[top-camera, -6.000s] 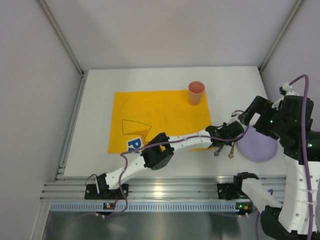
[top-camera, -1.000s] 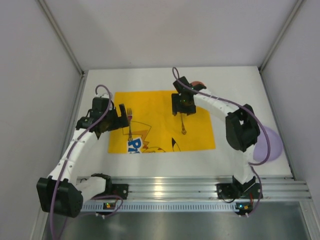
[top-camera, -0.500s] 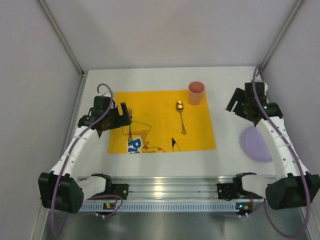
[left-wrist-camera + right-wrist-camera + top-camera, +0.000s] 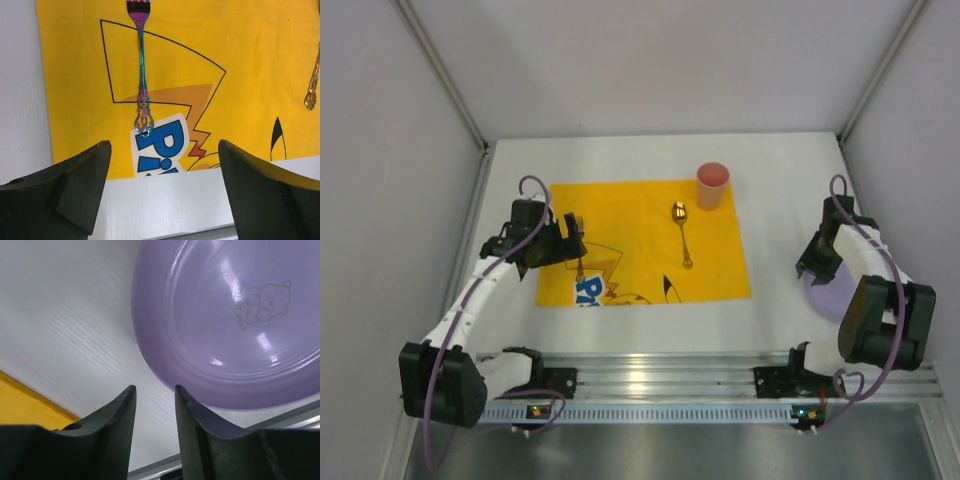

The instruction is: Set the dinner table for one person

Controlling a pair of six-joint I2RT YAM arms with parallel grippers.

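I am working the right gripper [image 4: 155, 390] toward the purple plate [image 4: 235, 325], and I am judging this to be the approach to a rim pinch. Its jaws are standing only a narrow gap apart and are holding nothing. The plate's near rim is lying just beyond the fingertips, apart from them, with bare white dinner table [image 4: 60, 315] beneath both.

To do this well I am thinking the gap is enough for the rim but leaves little room to spare. I would be coming in low and level so that one finger is sliding under the lip while the other is riding over it. The plate looks shallow and slick, so a shallow bite could be letting it tip out. I cannot tell whether the fingers are touching the tabletop.

Further over, the left gripper [image 4: 164, 145] is hanging wide open and empty above the near edge of the yellow placemat [image 4: 240, 50]. The fork [image 4: 142, 75] is lying flat on the cloth beyond its fingertips, handle toward me.

Further out, the spoon [image 4: 682, 235] is lying on the right half of the placemat, and the cup [image 4: 712, 185] is standing upright at its far right corner. The table is spreading under all of it.
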